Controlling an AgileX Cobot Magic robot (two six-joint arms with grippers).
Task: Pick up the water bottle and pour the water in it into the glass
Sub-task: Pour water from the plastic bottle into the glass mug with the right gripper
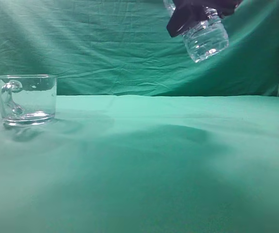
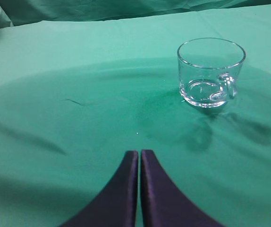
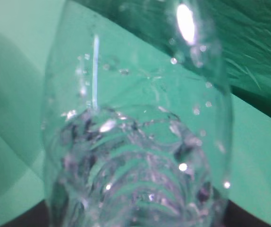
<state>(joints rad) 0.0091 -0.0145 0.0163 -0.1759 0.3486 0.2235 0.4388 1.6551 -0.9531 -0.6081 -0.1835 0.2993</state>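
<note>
**Bottle aloft, glass waiting across the table**

The right gripper [image 1: 190, 19] is holding the water bottle [image 1: 205, 39] high above the green tablecloth [image 1: 168, 165], its dark fingers [image 1: 183, 22] closing around the bottle's body so that the ribbed lower end is hanging tilted below and to the outside of them. Only that lower end and a bit of the body above the fingers are showing in the exterior view; the neck is cut off by the top edge. In the right wrist view the bottle [image 3: 135, 142] is filling the picture, droplets clinging to its clear wall, and how much water is sitting inside cannot be told. The glass [image 1: 26, 99] is standing upright on the cloth, well apart from the bottle and far off to the left of the gripping fingers. The left gripper [image 2: 139, 189] is hovering well above the cloth with its two fingers pressed together on nothing, the glass [image 2: 211, 73] lying ahead and to their right.

The carrying step appears to be in hand, with pouring not yet begun. The next move is calling for the bottle to travel leftward until its mouth is over the glass rim, then tip gently.
</note>
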